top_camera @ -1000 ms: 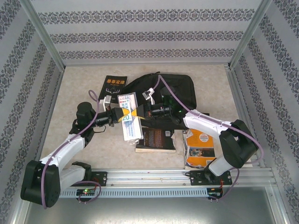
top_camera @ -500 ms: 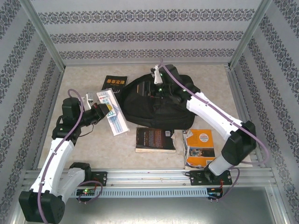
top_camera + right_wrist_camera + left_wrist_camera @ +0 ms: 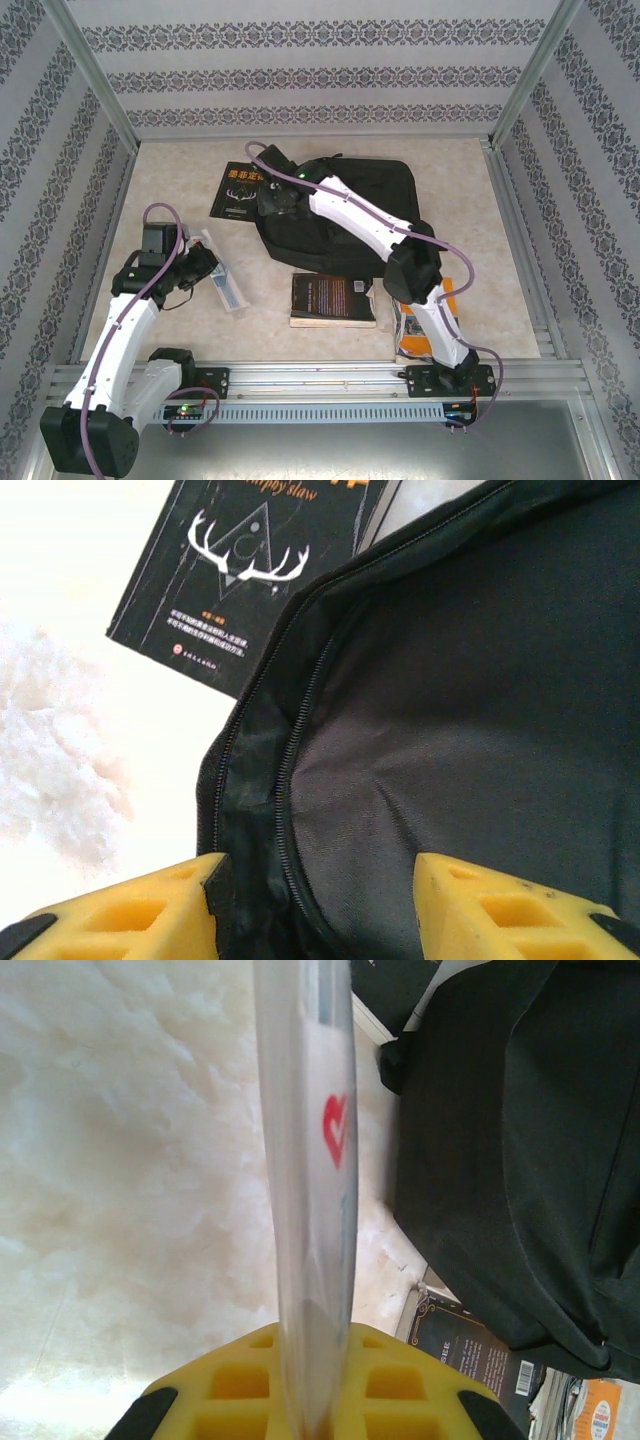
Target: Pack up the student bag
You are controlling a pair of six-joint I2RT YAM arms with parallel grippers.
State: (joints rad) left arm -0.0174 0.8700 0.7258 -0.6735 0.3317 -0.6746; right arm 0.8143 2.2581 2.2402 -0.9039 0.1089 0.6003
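Student bag (image 3: 350, 215) lies flat in the upper centre of the top view, its zipped edge turned toward the upper left. The right gripper (image 3: 272, 198) hangs over that edge. In the right wrist view its yellow fingers (image 3: 130, 915) stand spread, one on each side of the zipper line (image 3: 290, 750), and nothing is pinched between them. At the left of the top view, well apart from the bag, the left gripper (image 3: 205, 263) is pressed together on a thin plastic packet (image 3: 226, 289). The left wrist view shows the packet edge-on, rising from between the pads.

The step in hand looks like opening the bag's mouth so the packet can go in. To do it well, the right fingers should probably close on the fabric lip just beside the zipper, not on the flat panel. They would then lift it enough that the mouth gapes. The packet would enter best narrow edge first, aimed into the gap and not at the outer cloth.

Counted:
- **Bags:** one.
- **Books:** three.

  - A black antler-cover book (image 3: 243, 190) touching the bag's upper-left corner.
  - A dark book (image 3: 333, 298) just below the bag.
  - An orange book (image 3: 443, 325) at lower right, partly behind the right arm.
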